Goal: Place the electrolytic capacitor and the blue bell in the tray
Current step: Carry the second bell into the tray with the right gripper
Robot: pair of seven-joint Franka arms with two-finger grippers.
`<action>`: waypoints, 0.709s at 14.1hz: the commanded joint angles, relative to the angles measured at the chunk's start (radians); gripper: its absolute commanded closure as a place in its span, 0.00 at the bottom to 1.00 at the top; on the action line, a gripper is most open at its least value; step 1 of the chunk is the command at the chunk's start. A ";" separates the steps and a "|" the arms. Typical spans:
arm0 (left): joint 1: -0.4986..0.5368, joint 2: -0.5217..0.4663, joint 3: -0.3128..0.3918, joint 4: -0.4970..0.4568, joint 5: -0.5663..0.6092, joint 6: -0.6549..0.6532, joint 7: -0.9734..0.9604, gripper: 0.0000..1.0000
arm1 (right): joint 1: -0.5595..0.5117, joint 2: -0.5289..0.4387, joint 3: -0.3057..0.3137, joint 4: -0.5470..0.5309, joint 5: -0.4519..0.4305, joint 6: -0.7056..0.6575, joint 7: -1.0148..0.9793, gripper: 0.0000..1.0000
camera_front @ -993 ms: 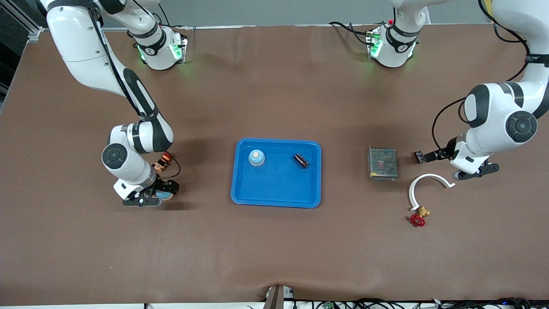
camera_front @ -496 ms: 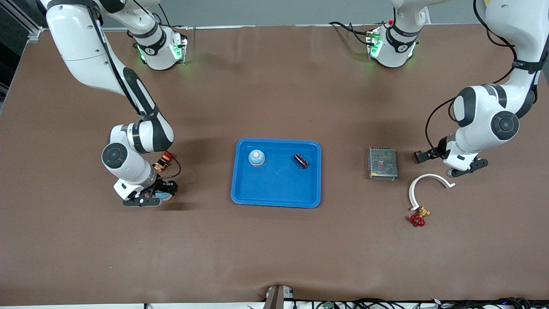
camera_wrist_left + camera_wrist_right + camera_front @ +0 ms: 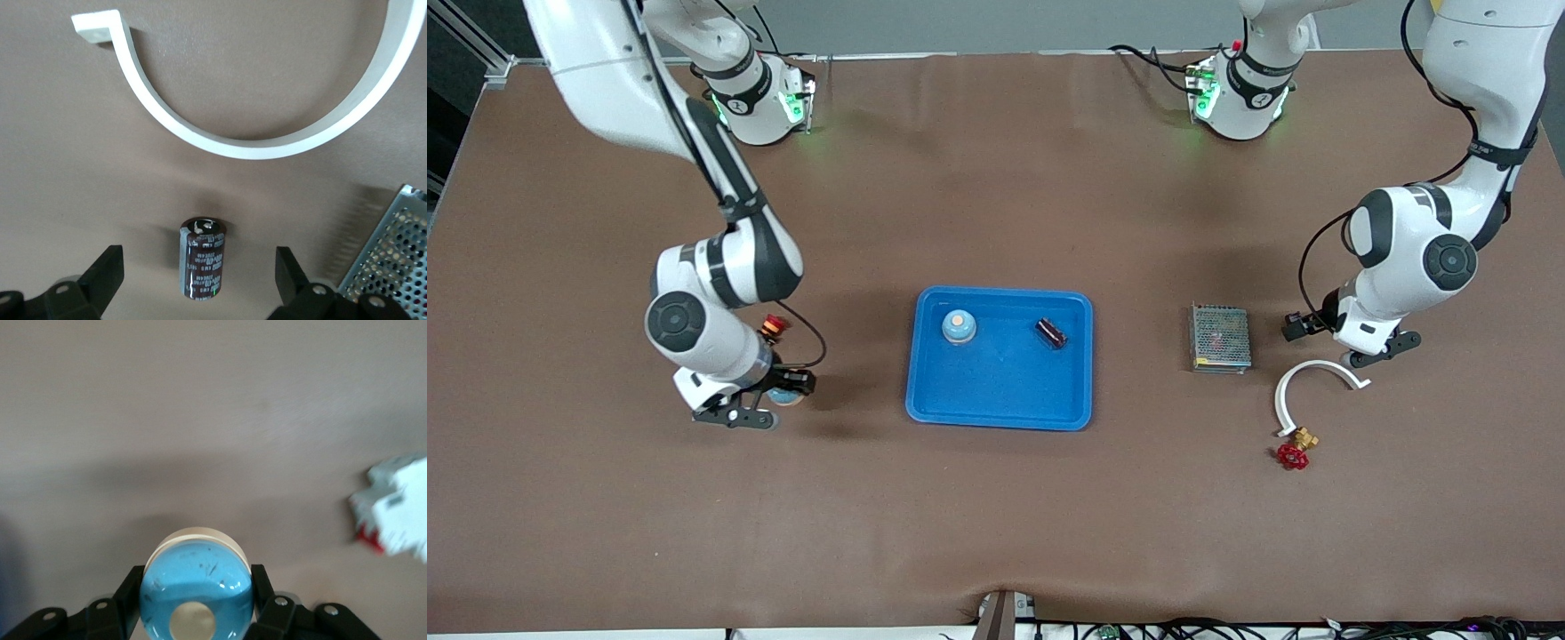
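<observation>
Midway along the table lies the blue tray (image 3: 1000, 391), holding a blue bell (image 3: 959, 326) and a dark capacitor (image 3: 1050, 333) apart from each other. Toward its own end, the right gripper (image 3: 197, 603) grips a second blue bell (image 3: 196, 587). Released wide, the left gripper (image 3: 197, 283) hovers over another capacitor (image 3: 203, 259), beside a grey mesh box (image 3: 1220, 338).

right pincer (image 3: 758, 402): low over counter, right arm's end, clamped on blue bell (image 3: 196, 588) | left pincer (image 3: 197, 283): fingers spread wide, low over counter, left arm's end
</observation>
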 commanded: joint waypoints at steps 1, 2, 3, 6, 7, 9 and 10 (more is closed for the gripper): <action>0.011 -0.002 -0.011 -0.037 -0.016 0.047 -0.011 0.00 | 0.100 -0.002 -0.004 0.039 -0.003 -0.034 0.218 1.00; 0.011 0.006 -0.011 -0.053 -0.016 0.075 -0.011 0.00 | 0.135 0.000 -0.004 0.044 -0.002 -0.025 0.300 1.00; 0.011 0.013 -0.011 -0.062 -0.016 0.098 -0.011 0.00 | 0.174 0.003 -0.006 0.059 -0.002 -0.023 0.371 1.00; 0.011 0.027 -0.010 -0.065 -0.016 0.109 -0.011 0.00 | 0.234 0.048 -0.004 0.116 0.001 -0.022 0.527 1.00; 0.011 0.027 -0.010 -0.067 -0.016 0.109 -0.011 0.00 | 0.244 0.070 -0.006 0.130 0.006 -0.022 0.558 1.00; 0.012 0.029 -0.008 -0.073 -0.016 0.121 -0.010 0.00 | 0.269 0.116 -0.006 0.170 0.007 -0.022 0.627 1.00; 0.012 0.029 -0.007 -0.073 -0.016 0.121 -0.010 0.00 | 0.283 0.136 -0.006 0.191 0.006 -0.022 0.665 1.00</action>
